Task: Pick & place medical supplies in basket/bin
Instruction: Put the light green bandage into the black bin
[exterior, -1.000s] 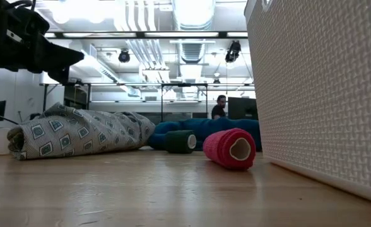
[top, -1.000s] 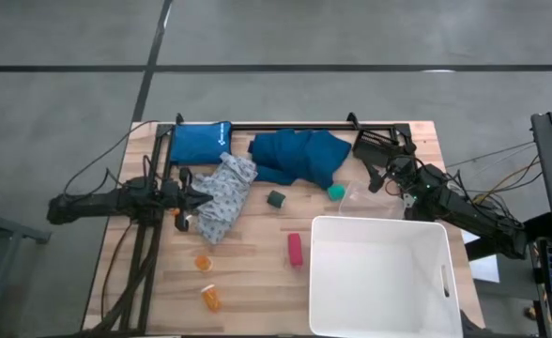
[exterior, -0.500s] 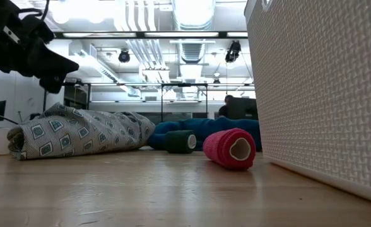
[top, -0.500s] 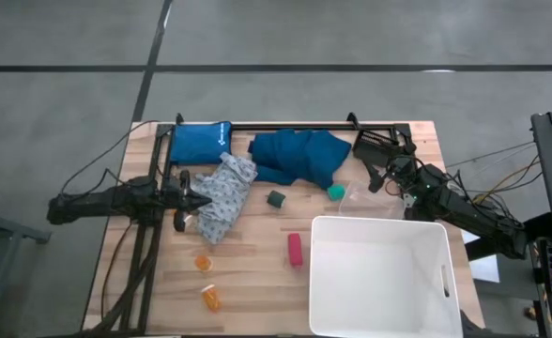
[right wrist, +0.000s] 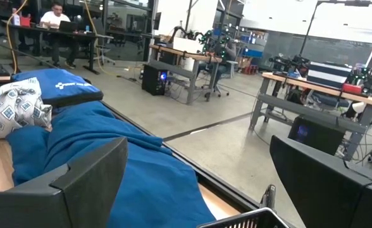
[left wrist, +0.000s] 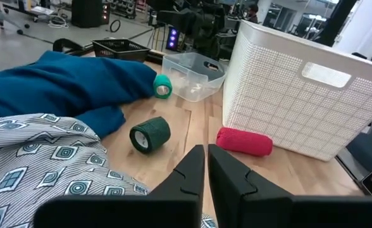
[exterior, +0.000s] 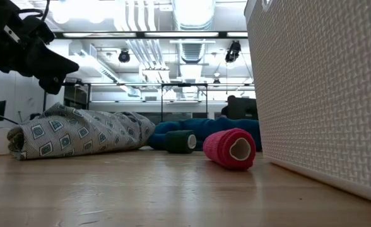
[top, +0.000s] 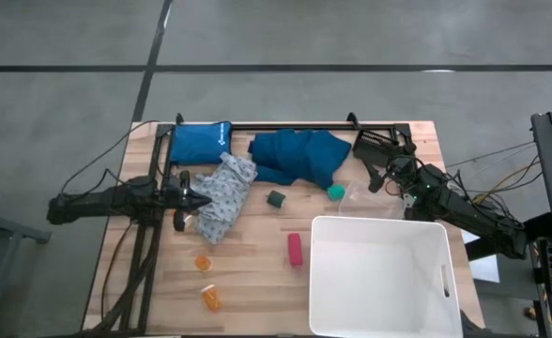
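My left gripper (top: pixel 202 199) hovers shut at the table's left, just above the left edge of the pale patterned garment (top: pixel 223 198), nose tipped slightly down (exterior: pixel 50 81). Past its fingertips (left wrist: pixel 206 152) lie a dark green roll (left wrist: pixel 149 134), a pink-red cylinder (left wrist: pixel 244 140) and the white bin (left wrist: pixel 293 104). The dark teal garment (top: pixel 299 156) lies behind these things, a teal-green roll (top: pixel 336 192) at its right. Two orange pill bottles (top: pixel 203 263) (top: pixel 211 298) sit near the front. My right gripper (top: pixel 381 175) waits open at the far right, nothing between its fingers (right wrist: pixel 88 171).
A blue pouch (top: pixel 199 143) lies at the far left, against a black rail along the far edge. A clear plastic container (top: pixel 360 202) and a small black basket (top: pixel 375 145) stand at the far right. Bare wood shows in front of the patterned garment.
My left gripper has tipped its nose downward and rolled a little, staying in place above the patterned garment. Nothing on the table has moved.
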You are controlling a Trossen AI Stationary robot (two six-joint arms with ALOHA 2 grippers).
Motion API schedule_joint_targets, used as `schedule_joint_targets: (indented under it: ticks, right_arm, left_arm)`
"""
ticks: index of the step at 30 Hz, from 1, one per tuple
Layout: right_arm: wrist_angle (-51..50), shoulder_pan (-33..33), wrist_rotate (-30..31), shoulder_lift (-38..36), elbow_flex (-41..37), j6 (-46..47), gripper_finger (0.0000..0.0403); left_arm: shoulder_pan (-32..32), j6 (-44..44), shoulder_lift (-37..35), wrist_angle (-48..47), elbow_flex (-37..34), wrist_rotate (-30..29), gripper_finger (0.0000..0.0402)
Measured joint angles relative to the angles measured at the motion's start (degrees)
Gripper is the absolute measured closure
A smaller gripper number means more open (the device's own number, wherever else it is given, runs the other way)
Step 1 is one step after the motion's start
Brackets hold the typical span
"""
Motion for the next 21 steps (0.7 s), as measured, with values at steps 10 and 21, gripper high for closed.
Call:
schedule_joint_targets:
  ticks: [10, 21]
  right_arm:
    - [0.0, 0.0, 0.0, -0.02, 0.0, -0.02, 0.0019]
    - [0.0, -0.01, -0.02, -0.01, 0.0, -0.11, 0.0019]
  left_arm:
    - [0.0, 1.5, 0.0, 0.18, 0.49, 0.0, 0.0331]
    - [0.0, 1.61, 0.0, 0.21, 0.53, 0.0, 0.0315]
